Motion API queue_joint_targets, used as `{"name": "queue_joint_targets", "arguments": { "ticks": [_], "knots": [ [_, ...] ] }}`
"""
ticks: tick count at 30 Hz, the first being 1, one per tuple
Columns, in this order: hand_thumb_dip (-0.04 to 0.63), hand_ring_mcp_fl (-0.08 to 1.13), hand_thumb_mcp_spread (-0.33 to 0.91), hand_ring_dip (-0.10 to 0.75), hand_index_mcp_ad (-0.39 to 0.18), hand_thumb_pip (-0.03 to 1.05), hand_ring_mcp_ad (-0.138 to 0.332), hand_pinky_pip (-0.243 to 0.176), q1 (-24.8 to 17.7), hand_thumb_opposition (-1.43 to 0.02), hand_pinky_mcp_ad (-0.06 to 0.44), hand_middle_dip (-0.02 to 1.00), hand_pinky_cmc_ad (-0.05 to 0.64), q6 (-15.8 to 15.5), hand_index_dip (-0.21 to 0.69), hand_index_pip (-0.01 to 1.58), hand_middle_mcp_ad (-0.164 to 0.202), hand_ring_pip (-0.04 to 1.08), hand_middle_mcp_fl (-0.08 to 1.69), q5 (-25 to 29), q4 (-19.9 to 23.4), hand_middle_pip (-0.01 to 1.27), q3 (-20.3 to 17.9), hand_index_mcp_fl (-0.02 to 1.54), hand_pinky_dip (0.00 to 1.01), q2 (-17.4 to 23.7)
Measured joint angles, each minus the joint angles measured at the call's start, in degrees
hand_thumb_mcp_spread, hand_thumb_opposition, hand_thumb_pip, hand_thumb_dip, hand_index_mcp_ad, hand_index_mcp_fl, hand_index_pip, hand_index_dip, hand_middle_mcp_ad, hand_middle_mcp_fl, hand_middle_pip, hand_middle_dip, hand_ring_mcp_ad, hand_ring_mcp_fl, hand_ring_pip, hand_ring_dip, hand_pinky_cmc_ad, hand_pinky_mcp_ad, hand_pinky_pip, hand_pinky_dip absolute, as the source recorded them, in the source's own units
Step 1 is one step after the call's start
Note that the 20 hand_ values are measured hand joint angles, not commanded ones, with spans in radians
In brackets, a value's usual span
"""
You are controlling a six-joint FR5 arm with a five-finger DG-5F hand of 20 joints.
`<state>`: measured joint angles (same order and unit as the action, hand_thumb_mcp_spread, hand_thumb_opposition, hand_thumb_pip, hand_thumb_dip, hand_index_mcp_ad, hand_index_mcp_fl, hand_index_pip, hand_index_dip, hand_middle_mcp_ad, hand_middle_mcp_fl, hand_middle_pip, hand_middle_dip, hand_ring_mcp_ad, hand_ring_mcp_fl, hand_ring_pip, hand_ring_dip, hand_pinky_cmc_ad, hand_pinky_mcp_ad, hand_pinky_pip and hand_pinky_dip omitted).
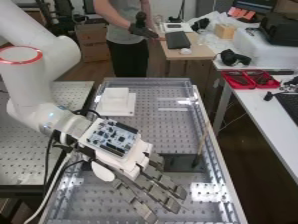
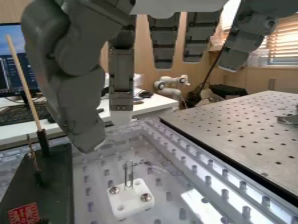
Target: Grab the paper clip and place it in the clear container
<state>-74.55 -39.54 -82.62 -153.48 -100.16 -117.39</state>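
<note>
Paper clip (image 2: 126,175) — upright on white block (image 2: 130,202) — below the hand (image 1: 154,182)

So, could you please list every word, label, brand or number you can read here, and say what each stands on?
There is no text that I can read for certain.
Red label on the dark block: marked, but too small to read.
Circuit board on the back of the hand: any print is too small to read.
Monitor: nothing legible.

The perforated table (image 2: 229,117) looks matt metal, the thin stick (image 2: 24,82) wooden
</note>
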Motion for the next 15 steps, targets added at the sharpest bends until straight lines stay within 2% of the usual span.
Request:
{"name": "queue_joint_targets", "arguments": {
  "ticks": [2, 4, 10, 11, 12, 15],
  "knots": [
    [0.237, 0.0, 0.51, 0.084, -0.171, 0.53, 0.122, -0.07, 0.5, -0.84, 0.265, 0.16, 0.328, -0.84, 0.126, 1.33, 0.093, 0.1, 0.06, -1.31, 0.01, 0.14, 0.42, 0.27, 0.19, -0.45],
    [0.243, 0.0, 0.53, 0.084, -0.188, 0.53, 0.119, -0.061, 1.23, -0.84, 0.265, 0.16, 0.332, -1.98, 0.138, 1.38, 0.075, 0.1, 0.06, -3.25, 0.21, 0.14, 0.91, 0.31, 0.2, -1.01],
    [0.243, 0.0, 0.6, 0.084, -0.239, 0.53, 0.115, -0.058, 3.01, -0.86, 0.265, 0.17, 0.332, -4.11, 0.171, 1.51, 0.075, 0.1, 0.1, -7.14, 1.53, 0.14, 1.88, 0.38, 0.2, -2.17],
    [0.243, 0.0, 0.6, 0.084, -0.239, 0.53, 0.115, -0.058, 3.33, -0.86, 0.265, 0.17, 0.328, -4.18, 0.175, 1.52, 0.075, 0.1, 0.1, -7.72, 1.62, 0.14, 2.13, 0.37, 0.19, -2.39],
    [0.243, 0.0, 0.6, 0.084, -0.239, 0.53, 0.115, -0.04, 3.64, -0.87, 0.265, 0.17, 0.328, -4.23, 0.188, 1.53, 0.075, 0.1, 0.11, -8.35, 1.67, 0.14, 2.39, 0.38, 0.2, -2.63],
    [0.243, 0.0, 0.6, 0.084, -0.239, 0.53, 0.115, -0.044, 4.23, -0.86, 0.265, 0.17, 0.332, -4.53, 0.188, 1.53, 0.075, 0.1, 0.11, -9.86, 1.62, 0.14, 3.02, 0.38, 0.19, -3.22]
  ]
}}
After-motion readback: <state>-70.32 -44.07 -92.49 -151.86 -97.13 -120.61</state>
